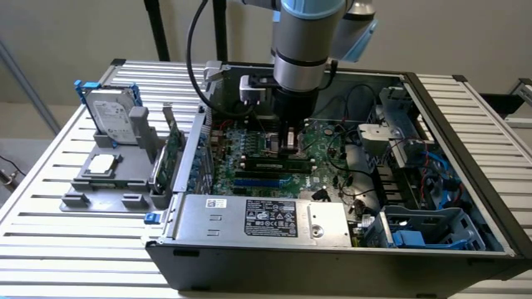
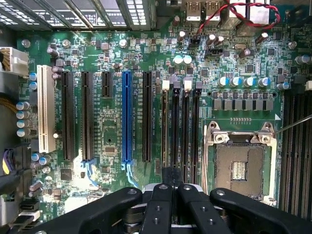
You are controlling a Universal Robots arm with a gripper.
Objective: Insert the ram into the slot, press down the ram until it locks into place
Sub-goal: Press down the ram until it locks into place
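Single arm reaches down into the open black computer case, over the large green motherboard. The gripper hangs directly above the bank of long narrow black memory slots with white end clips, just beside the square silver CPU socket.

In the wrist view the slots' long axis runs straight away from the fingers, and the two black inner fingers stand pressed together on the same line as the slot bank. They are clamped on nothing; no board edge shows between them.

In the exterior view a long thin green RAM stick with dark chips lies across the motherboard just below the gripper body, long axis running between that view's left and right. It looks seated in or resting on a slot; which one cannot be told. Judgement: gripper sits over the stick, aligned for a downward press.
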